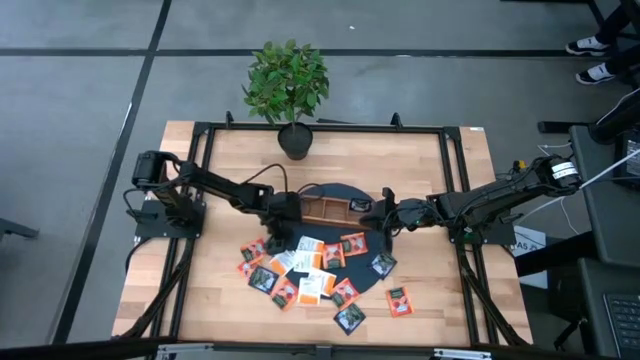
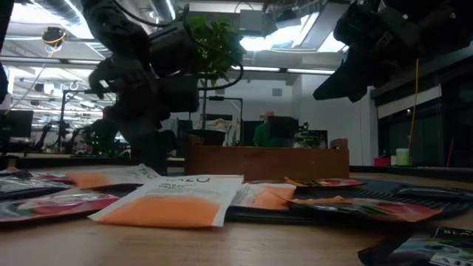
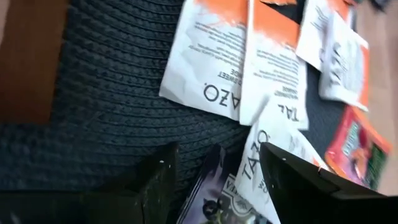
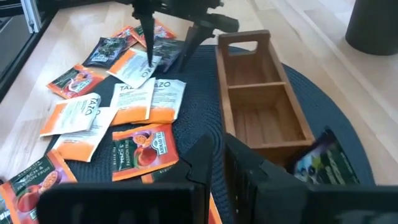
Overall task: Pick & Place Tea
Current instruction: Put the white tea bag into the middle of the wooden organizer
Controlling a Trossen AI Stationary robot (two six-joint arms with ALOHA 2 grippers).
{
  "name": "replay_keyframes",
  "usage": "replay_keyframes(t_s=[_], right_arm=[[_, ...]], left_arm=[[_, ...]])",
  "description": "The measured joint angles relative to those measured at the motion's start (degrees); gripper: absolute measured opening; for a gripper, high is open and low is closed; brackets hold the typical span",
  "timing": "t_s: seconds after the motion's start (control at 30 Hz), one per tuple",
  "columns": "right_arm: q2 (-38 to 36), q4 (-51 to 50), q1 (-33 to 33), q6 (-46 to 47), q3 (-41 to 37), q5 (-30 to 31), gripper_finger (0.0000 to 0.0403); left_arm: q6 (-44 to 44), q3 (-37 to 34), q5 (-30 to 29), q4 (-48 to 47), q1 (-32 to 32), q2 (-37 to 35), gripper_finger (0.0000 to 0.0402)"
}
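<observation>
Left end effector [image 4: 166, 38] spread over sachets [image 4: 149, 99]; right end effector [image 4: 217, 163] together, empty.

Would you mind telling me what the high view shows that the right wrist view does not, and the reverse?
Only the high view shows the whole table, the potted plant, both arms and the lone orange sachet off the mat. Only the right wrist view shows inside the wooden tray up close: two empty compartments and a dark sachet leaning at the near end. Both show the round dark mat, the scattered tea sachets and the open left gripper lowered onto them.
</observation>
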Motion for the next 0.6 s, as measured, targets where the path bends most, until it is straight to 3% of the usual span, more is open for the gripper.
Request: replay_keyframes(t_s=[0.6], right_arm=[[0.00,-0.42,0.00,-0.22,0.00,0.02,0.0039]], left_arm=[[3.46,0.20,1.38,-4.22,-0.06,-1.95,0.0224]])
